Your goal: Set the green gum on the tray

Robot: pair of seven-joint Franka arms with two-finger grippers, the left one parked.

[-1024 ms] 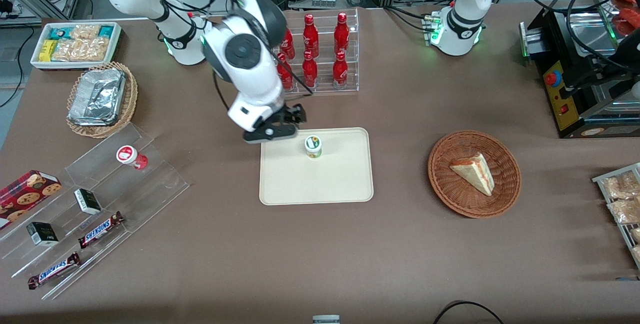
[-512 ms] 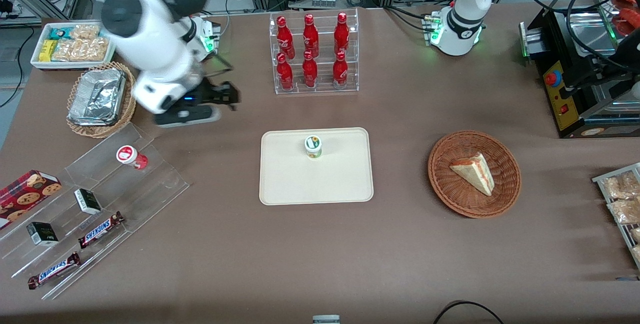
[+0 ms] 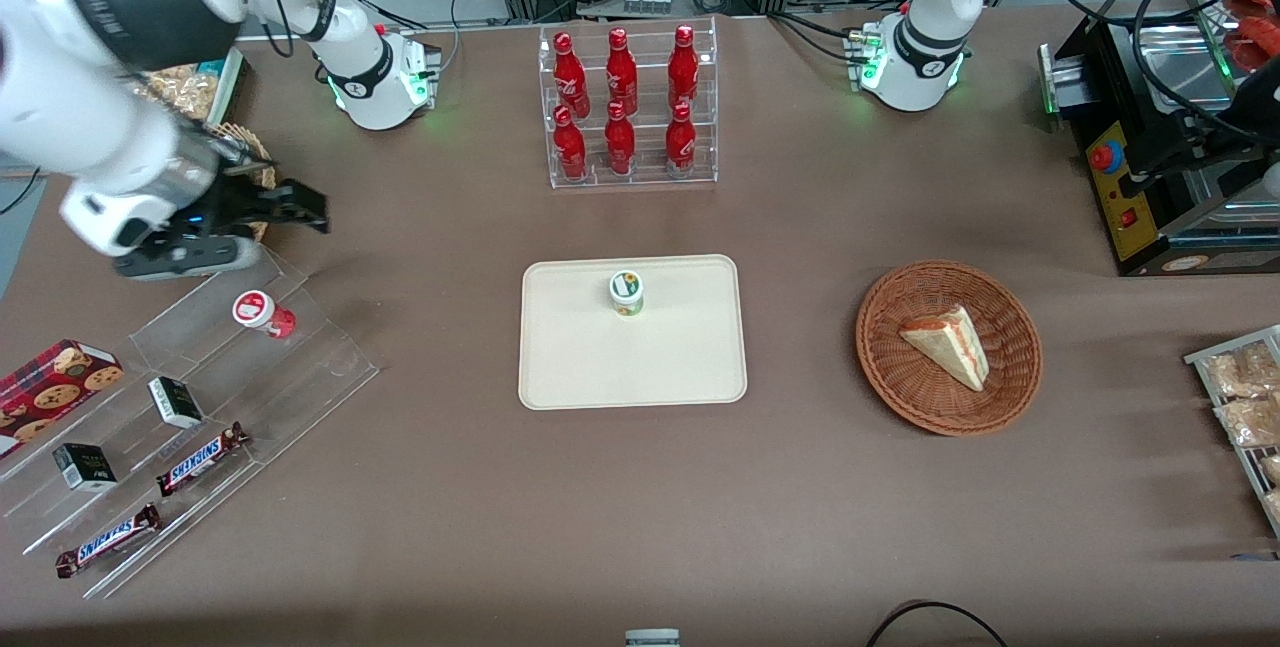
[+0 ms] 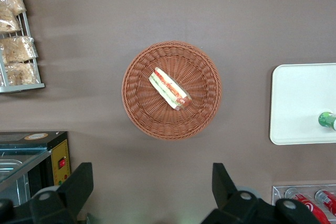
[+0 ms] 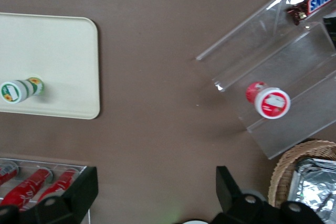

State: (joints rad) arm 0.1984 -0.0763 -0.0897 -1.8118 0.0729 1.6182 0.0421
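Observation:
The green gum [image 3: 627, 293], a small green bottle with a white lid, stands upright on the cream tray [image 3: 632, 367], on the part of it farther from the front camera. Both also show in the right wrist view, the gum [image 5: 20, 89] on the tray [image 5: 58, 51], and in the left wrist view, the gum [image 4: 327, 120] on the tray [image 4: 299, 103]. My right gripper [image 3: 290, 207] is open and empty. It hangs high over the working arm's end of the table, well away from the tray, above bare table between the tray and the clear stepped stand [image 3: 215, 367]. Its fingers [image 5: 79, 192] are spread wide.
A red container [image 3: 262, 313] stands on the clear stand, with chocolate bars [image 3: 200, 457] and small dark boxes [image 3: 176, 401]. A wicker basket with a foil tray [image 3: 205, 197] lies off to the side of the gripper. A rack of red bottles [image 3: 625, 107] stands farther back. A wicker basket with a sandwich [image 3: 948, 347] lies toward the parked arm's end.
My right arm has swung away from the tray toward the working arm's end of the table, rising as it went. The green gum stays standing on the tray.

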